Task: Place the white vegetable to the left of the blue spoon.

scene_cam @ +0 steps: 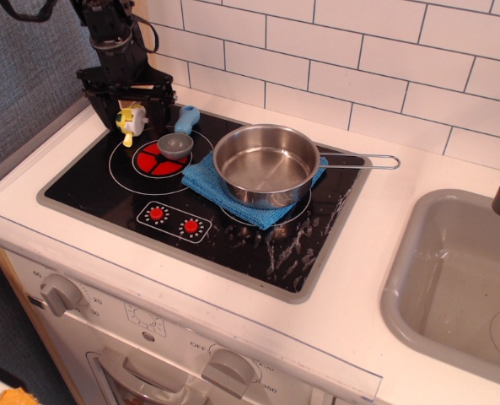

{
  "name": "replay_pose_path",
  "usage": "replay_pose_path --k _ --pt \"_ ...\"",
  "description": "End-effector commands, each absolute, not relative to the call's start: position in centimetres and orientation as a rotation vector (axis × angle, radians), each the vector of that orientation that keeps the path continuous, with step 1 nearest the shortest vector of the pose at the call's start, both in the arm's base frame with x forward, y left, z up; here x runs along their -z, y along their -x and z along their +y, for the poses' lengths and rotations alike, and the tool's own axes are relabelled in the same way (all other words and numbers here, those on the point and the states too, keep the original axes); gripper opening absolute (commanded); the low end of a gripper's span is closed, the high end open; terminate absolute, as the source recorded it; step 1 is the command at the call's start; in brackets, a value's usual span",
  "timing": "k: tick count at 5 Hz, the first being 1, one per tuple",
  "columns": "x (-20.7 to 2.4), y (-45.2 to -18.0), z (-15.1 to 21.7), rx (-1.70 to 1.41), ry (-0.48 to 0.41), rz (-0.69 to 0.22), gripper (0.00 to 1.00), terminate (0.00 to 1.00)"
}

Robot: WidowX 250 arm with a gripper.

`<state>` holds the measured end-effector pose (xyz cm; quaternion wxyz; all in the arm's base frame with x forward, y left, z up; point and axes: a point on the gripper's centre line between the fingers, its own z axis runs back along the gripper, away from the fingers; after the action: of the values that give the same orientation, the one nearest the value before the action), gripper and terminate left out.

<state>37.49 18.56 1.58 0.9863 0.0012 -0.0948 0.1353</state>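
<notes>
- View observation.image, gripper point(131, 118): positioned over the back-left part of the black cooktop point(89, 181), fingers pointing down, jaws open around the white vegetable point(131, 119).
- White vegetable: between the open black fingers, yellow-green bits visible at left and top; contact with the glass cannot be told.
- Blue spoon point(179, 135): lying on the left burner ring point(153, 159), light blue handle toward the tile wall, grey bowl toward the front; just right of the vegetable, not touching it.
- Steel pan point(266, 164) on a blue cloth point(206, 177): further right, clear of the working area.
- Step in hand, as judged: release at a spot left of the spoon.
- Recommended: rise straight up, no drift rightward, to avoid nudging the spoon's handle or bowl.
- Recommended: keep a visible gap between vegetable and spoon, so the left-of relation reads plainly.
- Recommended: retreat vertically after release, to avoid dragging the vegetable with a finger.
</notes>
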Motion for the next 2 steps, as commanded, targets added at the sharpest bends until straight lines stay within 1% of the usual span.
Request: replay_pose_path --k 1,2 --pt "-9.4 -37.6 17.5 -0.238 -0.052 -0.324 1.00 0.00" --pt "-11.6 -36.5 16.3 -0.242 -0.053 -0.367 1.00 0.00"
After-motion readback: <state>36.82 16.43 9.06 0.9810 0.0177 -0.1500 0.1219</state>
